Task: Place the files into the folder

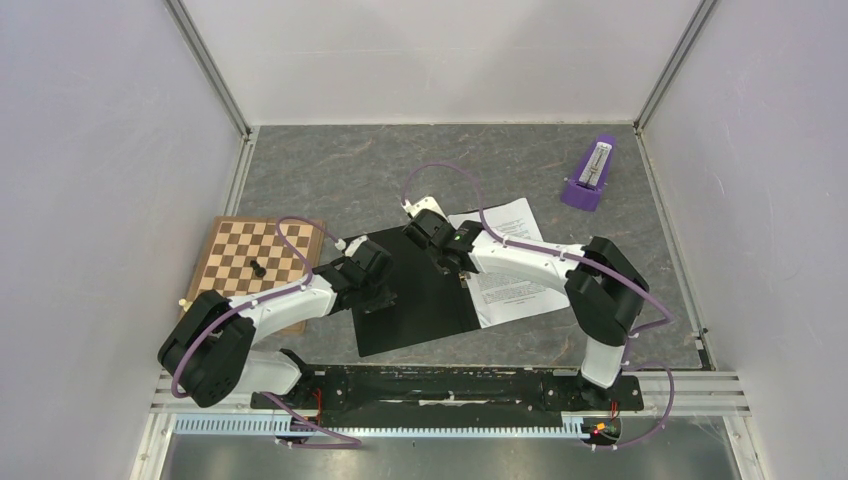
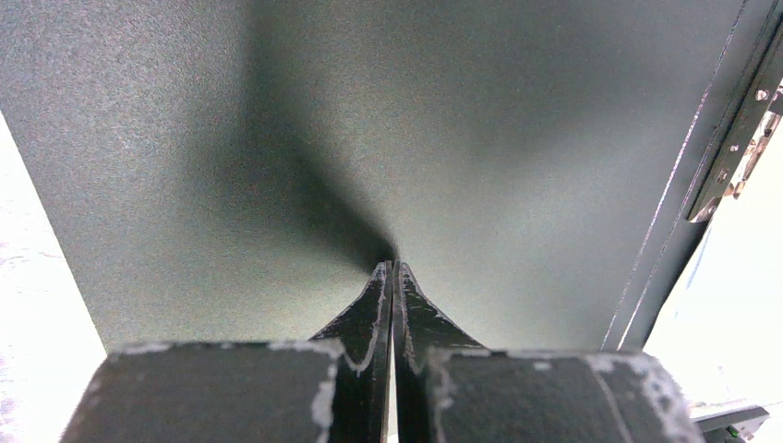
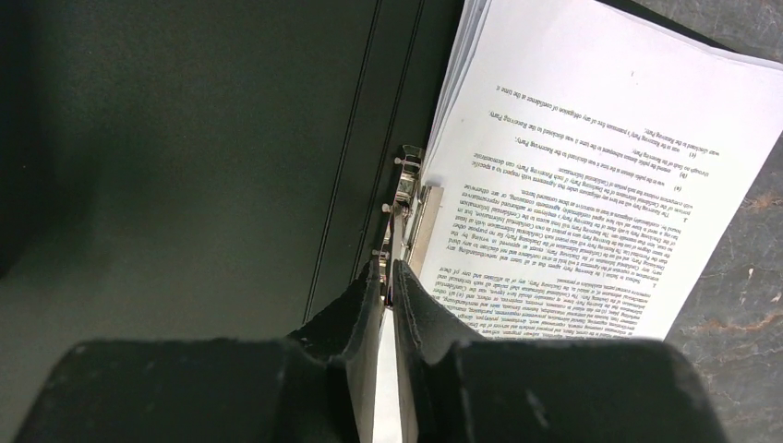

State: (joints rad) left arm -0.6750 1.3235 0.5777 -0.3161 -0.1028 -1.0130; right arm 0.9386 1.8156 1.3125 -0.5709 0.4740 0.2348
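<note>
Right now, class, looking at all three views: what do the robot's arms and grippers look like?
The left arm and right arm have white links with bulky black joints. A purple cable loops along each. The left gripper and right gripper have black, tapering fingers; the left's edges show whitish scuffs.

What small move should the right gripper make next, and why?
Probably lift the metal spine clip: the right gripper looks shut on it, the printed sheets seem to lie beside it, not under it, and the shut left gripper presses on the folder's black inner cover.
</note>
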